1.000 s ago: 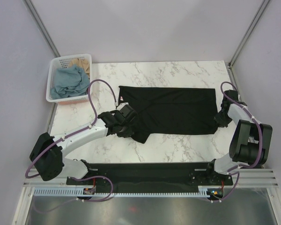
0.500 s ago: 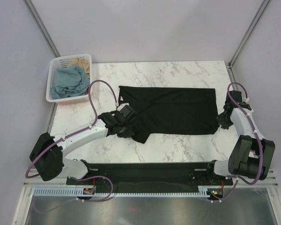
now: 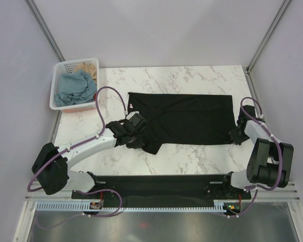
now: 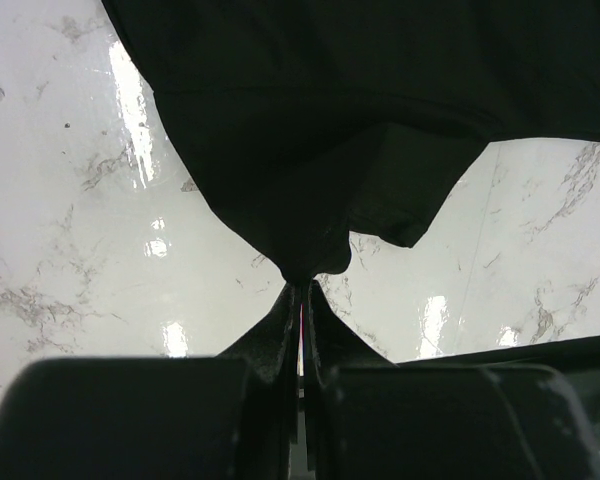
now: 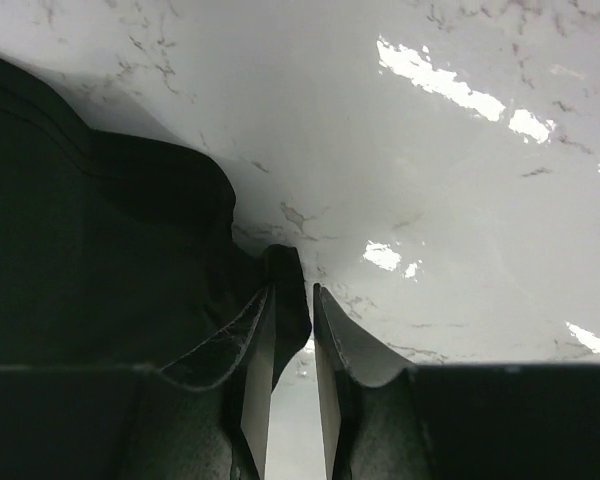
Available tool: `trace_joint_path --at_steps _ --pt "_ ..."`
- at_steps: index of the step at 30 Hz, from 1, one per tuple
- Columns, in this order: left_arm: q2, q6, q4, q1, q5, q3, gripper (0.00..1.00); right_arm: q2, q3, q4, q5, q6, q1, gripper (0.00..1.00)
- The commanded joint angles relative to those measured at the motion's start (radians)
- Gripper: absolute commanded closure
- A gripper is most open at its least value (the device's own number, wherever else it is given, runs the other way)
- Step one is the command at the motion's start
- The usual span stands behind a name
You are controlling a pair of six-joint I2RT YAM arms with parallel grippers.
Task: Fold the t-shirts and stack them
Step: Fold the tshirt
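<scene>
Two tools work the near long edge of the black t-shirt (image 3: 187, 118), which lies spread across the middle of the worktop (image 3: 192, 78), its neck label (image 3: 132, 106) to the left and its hem to the right. The left tool (image 4: 301, 288) is pressed together on a peak of cloth by the near sleeve. The right tool (image 5: 292, 300) sits at the near hem corner. Its fingers stand narrowly parted with a lip of cloth over one fingertip (image 5: 263, 320), and I cannot tell whether the corner is truly gripped.

The step looks like a lengthwise fold, near edge carried over to the far one. To do it well, the right grip should be made sure first, because a lift from one end alone would skew the shirt. Both ends should then rise together with the edge held taut between them. They should travel straight away from the bases and come down in line with the far edge, the sleeve tucked inside.

Beyond the shirt there is a broad band of bare marble, room enough for the fold. The hem runs close to the worktop's right edge, where the right arm is bent in tight. The basket (image 3: 55, 85) stands at the far left corner, well apart from the collar, and holds a dusty blue shirt (image 3: 73, 86) and a tan shirt (image 3: 87, 68)
</scene>
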Motion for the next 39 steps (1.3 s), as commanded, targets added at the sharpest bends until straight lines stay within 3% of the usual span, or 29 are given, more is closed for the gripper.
trace_joint_path --at_steps 1,6,9,10,18,30,33,34,35,39 --pt "-0.029 0.028 0.023 -0.005 -0.010 0.002 0.98 0.041 -0.005 0.105 0.040 0.002 0.001 0.71" --pt "-0.029 0.026 0.021 -0.005 -0.021 0.000 0.98 0.085 -0.008 0.140 0.077 -0.025 0.001 0.74" --pt "-0.033 0.026 0.021 -0.005 -0.033 0.004 0.98 0.061 -0.019 0.146 0.096 -0.062 0.006 0.88" --pt "-0.036 0.024 0.021 -0.003 -0.036 0.005 0.98 0.051 -0.017 0.138 0.105 -0.074 0.010 1.00" --pt "-0.042 0.028 0.018 -0.003 -0.051 0.004 0.98 -0.034 0.064 -0.101 0.235 -0.147 0.036 1.00" --pt "-0.051 0.034 0.000 -0.003 -0.068 0.013 0.98 -0.025 0.029 -0.138 0.278 -0.147 0.050 1.00" --pt "-0.045 0.034 0.000 -0.003 -0.055 0.016 0.98 0.007 0.039 -0.133 0.312 -0.153 0.050 0.92" --pt "-0.046 0.032 -0.002 -0.005 -0.048 0.017 0.98 0.011 0.050 -0.135 0.320 -0.154 0.050 0.79" --pt "-0.051 0.034 0.000 -0.005 -0.047 0.017 0.98 0.013 0.076 -0.148 0.330 -0.153 0.050 0.75" --pt "-0.059 0.047 -0.002 -0.003 -0.032 0.017 0.98 -0.018 0.133 -0.201 0.350 -0.108 0.050 0.65"
